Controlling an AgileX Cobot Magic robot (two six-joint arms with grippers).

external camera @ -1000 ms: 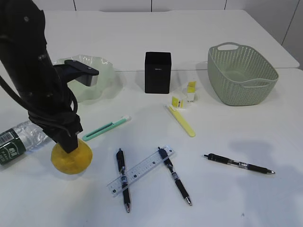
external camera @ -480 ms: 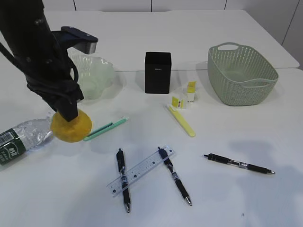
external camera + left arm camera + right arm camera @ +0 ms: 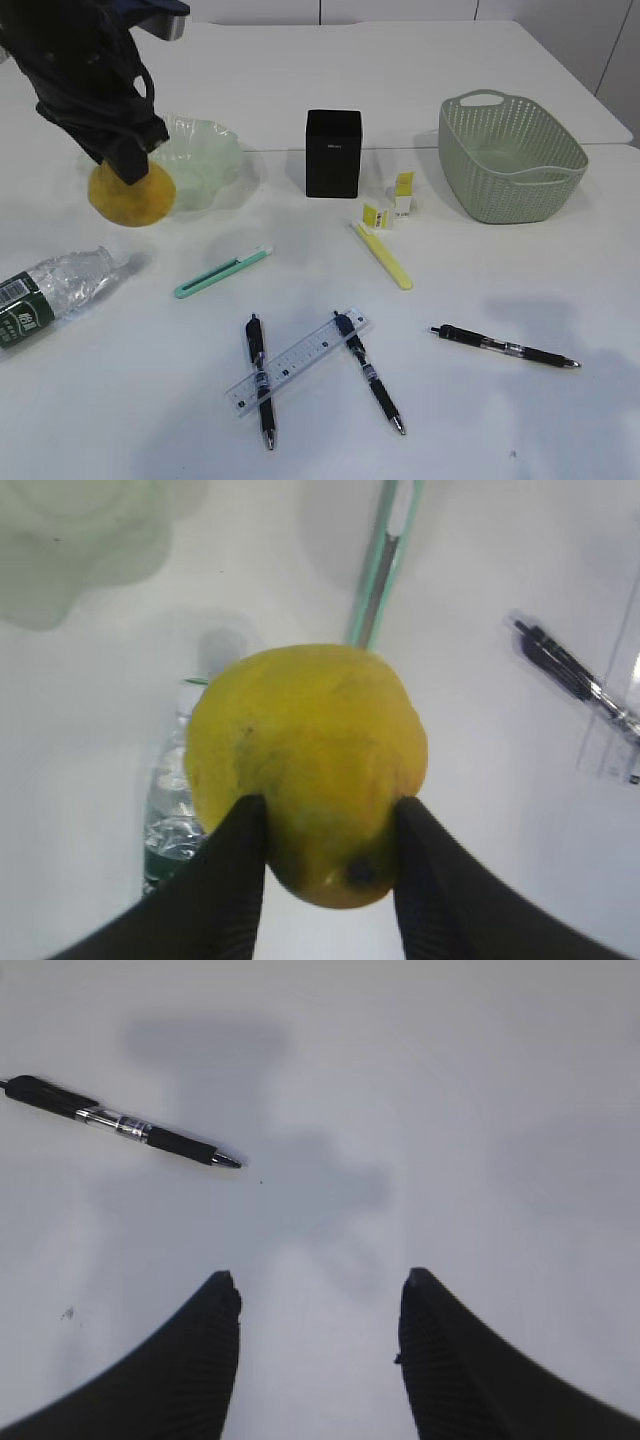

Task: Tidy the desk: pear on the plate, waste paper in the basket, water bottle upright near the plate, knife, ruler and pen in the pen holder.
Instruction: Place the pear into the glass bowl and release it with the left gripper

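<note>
Compared with the earlier exterior frames, the left gripper point(image 3: 128, 165) has risen and travelled from the near-left desk area, beside the bottle, to the left edge of the pale green translucent glass plate with the wavy rim point(image 3: 205, 160). The lumpy yellow pear point(image 3: 131, 193) has moved with it: one second ago it sat low by the bottle; it now hangs clear of the large white desk point(image 3: 480, 400), overlapping the plate's left rim in this view. All other items are unchanged in position.

The left wrist view shows what the exterior view hides: two black fingers point(image 3: 232, 880) clamp the pear point(image 3: 306, 765) on both sides near its dark stem end. Below it lie the small clear plastic water bottle with the dark green label point(image 3: 180, 815), on its side, the mint-green knife point(image 3: 383, 565), and a corner of the plate point(image 3: 75, 545).

Only the exterior view shows the matte black square pen holder point(image 3: 333, 152), the oval grey-green woven-pattern basket point(image 3: 512, 155), the yellow and white paper scraps point(image 3: 390, 207), and the clear plastic ruler point(image 3: 296, 362) lying across two black pens point(image 3: 259, 380).

The right wrist view shows the right gripper point(image 3: 318, 1300) with fingers spread apart and holding nothing, above bare desk near a black pen point(image 3: 120, 1122).
</note>
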